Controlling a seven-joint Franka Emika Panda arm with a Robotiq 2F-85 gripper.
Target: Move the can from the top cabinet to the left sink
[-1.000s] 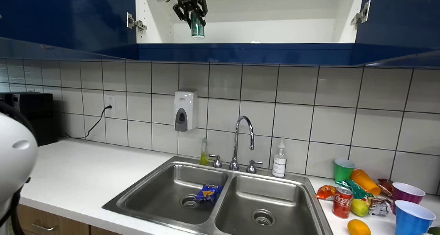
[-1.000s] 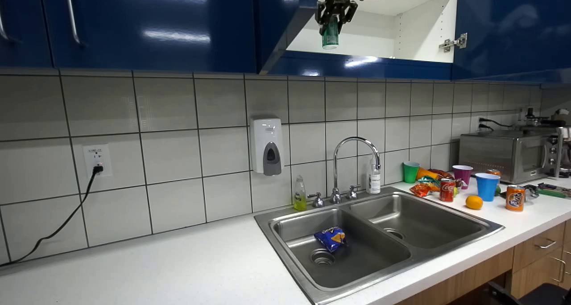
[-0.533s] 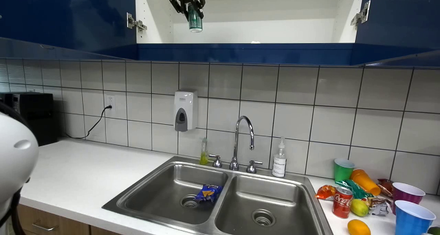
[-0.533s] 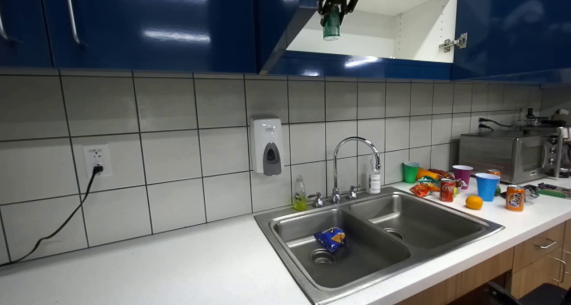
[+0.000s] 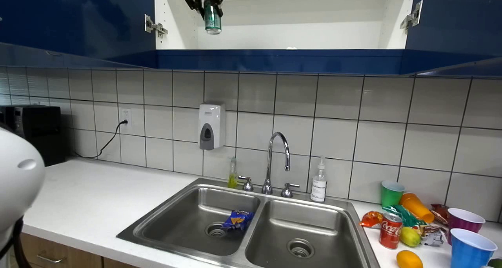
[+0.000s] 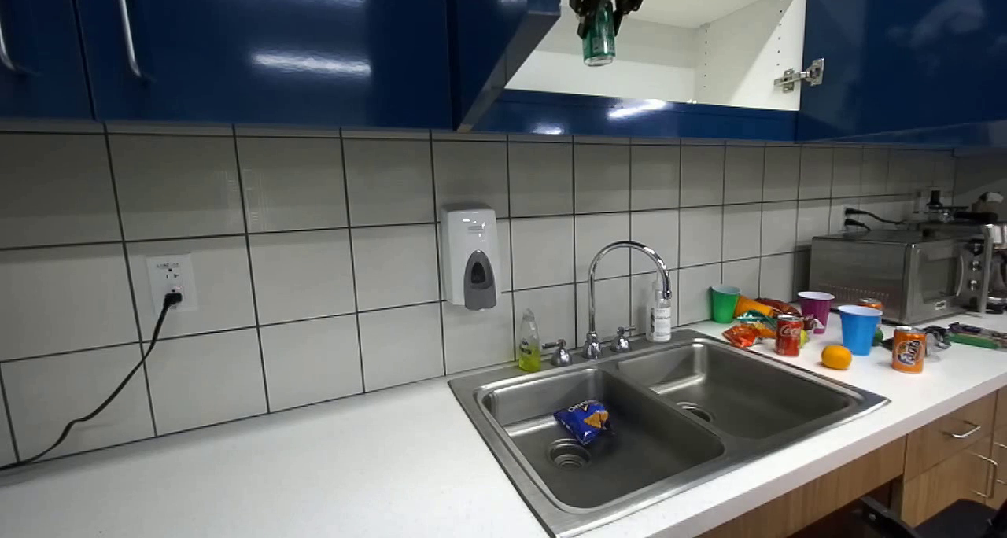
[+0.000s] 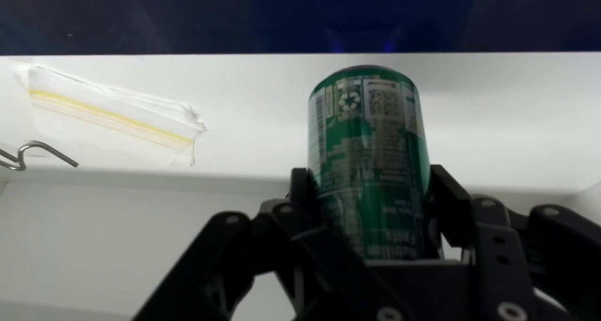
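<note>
One green can (image 7: 368, 156) hangs clamped in the end effector (image 7: 368, 185)

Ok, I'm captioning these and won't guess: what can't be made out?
Can: upper end hidden by the gripper in both exterior views; fine print partly blurred in the wrist view.
Gripper's upper part: cut by top edge, both exterior views.
Pump bottle: partly behind the faucet in an exterior view.

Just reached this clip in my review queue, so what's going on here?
The robot's gripper is shut on the green can, holding it in the air at the open top cabinet. The can has not yet reached the left sink below, where a blue packet lies near the drain.
</note>
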